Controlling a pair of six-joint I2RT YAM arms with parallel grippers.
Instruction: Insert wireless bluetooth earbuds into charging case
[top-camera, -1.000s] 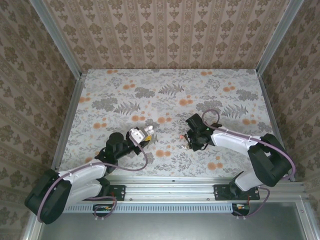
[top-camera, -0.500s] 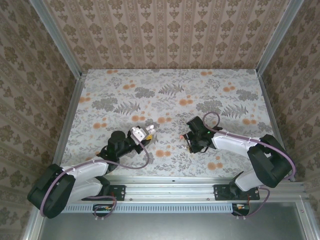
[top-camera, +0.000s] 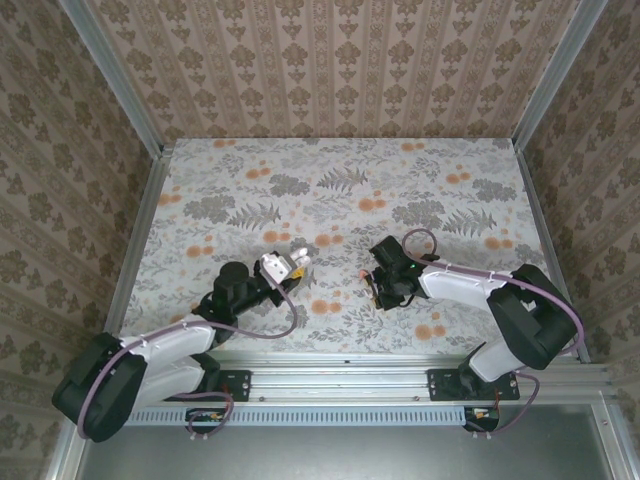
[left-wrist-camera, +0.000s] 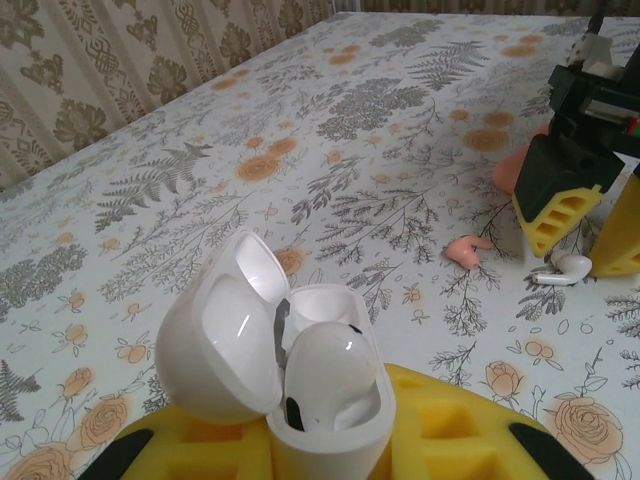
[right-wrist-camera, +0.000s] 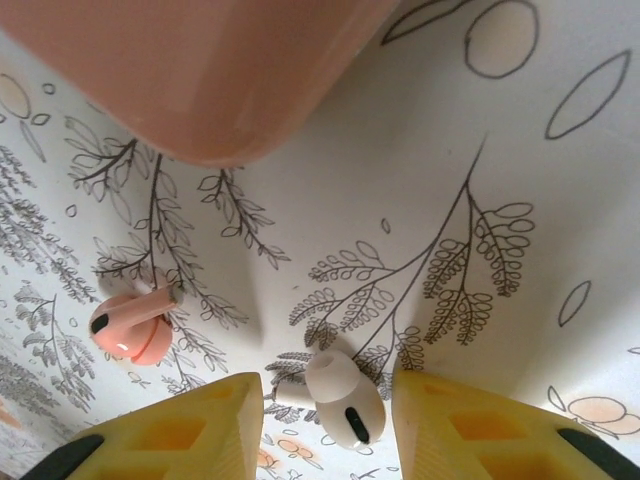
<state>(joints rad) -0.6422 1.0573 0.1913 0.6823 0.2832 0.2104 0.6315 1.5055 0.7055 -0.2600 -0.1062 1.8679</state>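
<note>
Across the last second the left gripper (top-camera: 284, 267) barely moved. It stayed clamped on the open white charging case (left-wrist-camera: 232, 345), where what looked like 1 seated earbud (left-wrist-camera: 330, 365) already sat. Further right, the right gripper (right-wrist-camera: 325, 420) had crept slightly nearer. Its jaws stood part open astride the loose white earbud (right-wrist-camera: 340, 398) on the table (top-camera: 450, 200), gripping nothing. A coral earbud (right-wrist-camera: 132, 325) lay just left of it, with a coral case (right-wrist-camera: 220, 70) close by. The pick looked ready to begin.
</note>
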